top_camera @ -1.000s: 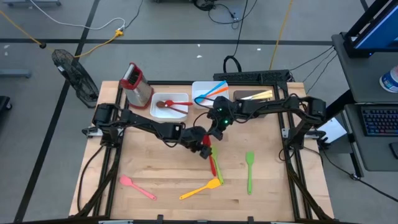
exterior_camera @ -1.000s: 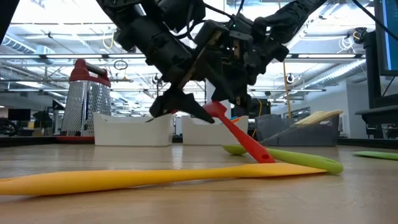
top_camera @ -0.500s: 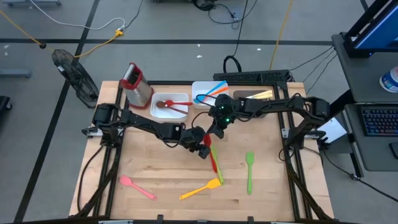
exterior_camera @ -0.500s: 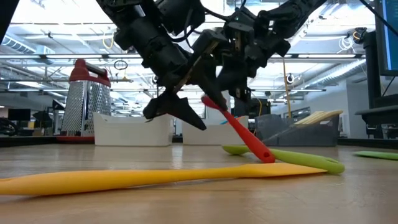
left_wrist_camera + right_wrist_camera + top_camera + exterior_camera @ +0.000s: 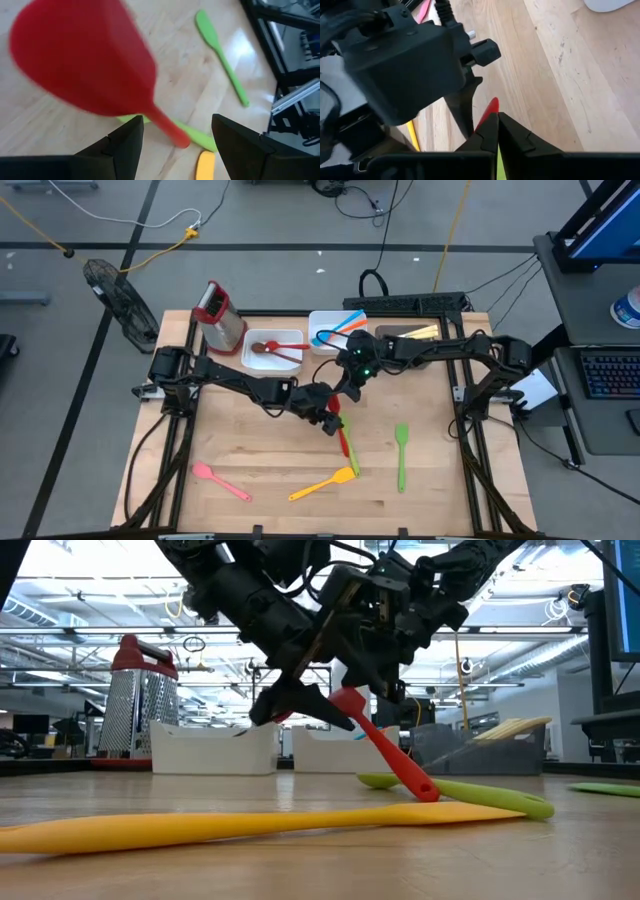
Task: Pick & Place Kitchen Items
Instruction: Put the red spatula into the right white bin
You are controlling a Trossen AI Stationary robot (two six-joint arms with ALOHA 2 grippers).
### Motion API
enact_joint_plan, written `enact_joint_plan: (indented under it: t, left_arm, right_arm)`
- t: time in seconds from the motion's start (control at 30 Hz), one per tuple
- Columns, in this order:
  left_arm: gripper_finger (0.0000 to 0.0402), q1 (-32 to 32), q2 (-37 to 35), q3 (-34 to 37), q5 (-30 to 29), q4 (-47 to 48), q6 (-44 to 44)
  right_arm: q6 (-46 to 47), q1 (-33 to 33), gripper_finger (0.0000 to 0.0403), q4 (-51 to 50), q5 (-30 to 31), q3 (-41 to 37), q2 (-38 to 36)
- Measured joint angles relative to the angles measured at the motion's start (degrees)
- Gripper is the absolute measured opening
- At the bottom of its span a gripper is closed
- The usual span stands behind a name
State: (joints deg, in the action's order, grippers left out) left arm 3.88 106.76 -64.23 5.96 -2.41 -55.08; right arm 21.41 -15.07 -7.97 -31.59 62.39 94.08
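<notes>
- Near edge of the tabletop: yellow spatula (image 5: pixel 322 483) lies flat beside the pink spoon (image 5: pixel 221 480); a green spatula (image 5: pixel 401 455) lies apart toward the right edge; all 3 look not yet collected.
- Centre of the tabletop: red spatula (image 5: pixel 385 753) stands tilted, blade up, handle tip resting on a second green utensil (image 5: pixel 462 794); the tilt suggests a handover or re-grip between the 2 arms.
- Right gripper (image 5: pixel 496 131): fingers closed tight, pinching the edge of the red blade; this pinch is what props the spatula off the wood.
- Left gripper (image 5: pixel 174 141): fingers spread wide, holding nothing; the red blade fills its wrist view just ahead of the gap, probably lined up for a grasp.
- Far edge: white tray (image 5: pixel 247 360) holds a brown spoon (image 5: pixel 263 347) and a red utensil; the next white tray (image 5: pixel 318 321) holds blue and orange ones; dark tray (image 5: pixel 400 333) holds pale-handled pieces; grater (image 5: pixel 217 311) stands at the far-left corner.
- Change against the earlier frames: the left gripper, dipped half a second ago, has risen back beside the blade; the spatula's tilt is nearly unchanged.
</notes>
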Motion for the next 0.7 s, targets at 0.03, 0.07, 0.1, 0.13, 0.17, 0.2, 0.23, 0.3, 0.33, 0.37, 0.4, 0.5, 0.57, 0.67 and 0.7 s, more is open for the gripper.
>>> enact_joint_plan:
  t: [0.03, 0.07, 0.1, 0.13, 0.17, 0.2, 0.23, 0.3, 0.33, 0.37, 0.4, 0.5, 0.57, 0.67, 0.7]
  left_arm:
    - [0.0241, 0.00, 0.00, 0.00, 0.00, -0.60, 0.17]
    - [0.0241, 0.00, 0.00, 0.00, 0.05, -1.04, 0.45]
    - [0.0241, 0.00, 0.00, 0.00, 0.01, -1.64, 0.58]
    - [0.0241, 0.00, 0.00, 0.00, 0.03, -2.17, 0.74]
    - [0.0241, 0.00, 0.00, 0.00, 0.04, -2.55, 0.82]
    - [0.0241, 0.00, 0.00, 0.00, 0.01, -2.64, 0.94]
    - [0.0241, -0.01, 0.00, 0.00, -0.16, -2.36, 0.96]
    - [0.0241, -0.04, 0.00, 0.00, -1.06, -1.46, 0.97]
    - [0.0241, -0.04, 0.00, 0.00, -1.09, -1.13, 0.96]
    - [0.0241, -0.07, 0.00, 0.00, -1.32, -1.07, 0.96]
    - [0.0241, -0.11, 0.00, 0.00, -1.51, -0.85, 0.96]
    - [0.0241, -0.11, 0.00, 0.00, -2.14, 0.79, 0.96]
    - [0.0241, -0.11, 0.00, 0.00, -2.86, 2.30, 0.74]
    - [0.0241, -0.11, 0.00, 0.00, -3.67, 3.36, 0.81]
    - [0.0241, -0.11, 0.00, 0.00, -3.76, 2.88, 0.98]
  right_arm:
    - [0.00, 0.00, 0.0000, 0.04, 0.00, 0.00, 0.00]
    - [0.00, 0.01, 0.0000, 0.04, -0.02, 0.00, 0.00]
    - [0.00, 0.00, 0.0000, 0.04, -0.02, 0.00, 0.00]
    - [0.00, 0.00, 0.0000, 0.04, -0.04, 0.00, 0.00]
    - [0.00, 0.00, 0.0000, 0.07, -0.07, 0.00, 0.00]
    - [0.00, 0.00, 0.0000, 0.09, -0.11, 0.00, 0.00]
    - [0.00, 0.00, 0.0000, 0.08, -0.17, 0.00, 0.00]
    - [0.00, 0.02, 0.0000, 0.07, -0.20, 0.00, 0.00]
    - [0.00, 0.02, 0.0000, 0.07, -0.17, 0.00, 0.00]
    - [0.00, 0.02, 0.0000, 0.07, -0.20, 0.00, 0.00]
    - [0.00, 0.02, 0.0000, 0.07, -0.20, 0.00, 0.00]
    - [0.00, 0.02, 0.0000, 0.04, -0.20, 0.00, 0.01]
    - [0.00, 0.02, 0.0000, 0.04, -0.17, 0.00, 0.02]
    - [0.00, 0.02, 0.0000, 0.04, -0.19, 0.00, 0.02]
    - [0.01, 0.02, 0.0000, 0.06, -0.20, 0.00, 0.02]
